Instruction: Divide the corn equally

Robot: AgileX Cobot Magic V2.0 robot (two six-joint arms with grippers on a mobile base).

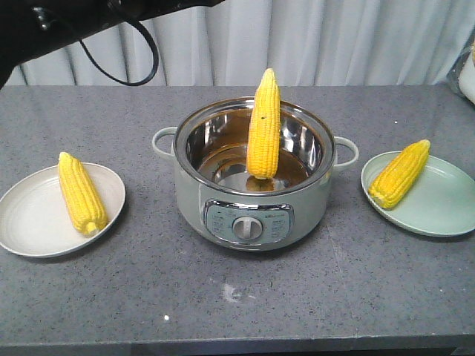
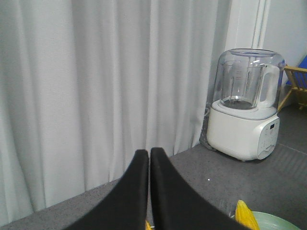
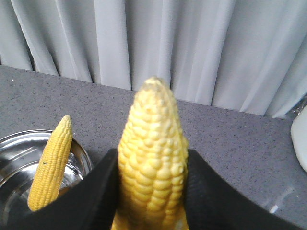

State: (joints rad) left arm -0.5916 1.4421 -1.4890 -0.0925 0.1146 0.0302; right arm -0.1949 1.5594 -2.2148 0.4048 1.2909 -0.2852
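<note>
One corn cob [image 1: 264, 126] stands upright, leaning on the rim inside the steel pot [image 1: 191, 196]; it also shows in the right wrist view [image 3: 50, 165]. A second cob [image 1: 81, 193] lies on the white plate [image 1: 30, 222] at the left. A third cob [image 1: 401, 173] lies on the green plate [image 1: 445, 204] at the right. My right gripper [image 3: 152, 160] is shut on another cob [image 3: 153, 139], tip pointing away, to the right of the pot. That gripper is outside the front view. My left gripper [image 2: 149, 153] is shut and empty, raised above the table.
The left arm [image 1: 44, 30] and its cable [image 1: 133, 70] hang over the table's back left. A white blender [image 2: 247, 103] stands at the back right by the curtain. The green plate's rim [image 2: 273, 220] and its cob [image 2: 243, 214] show low in the left wrist view.
</note>
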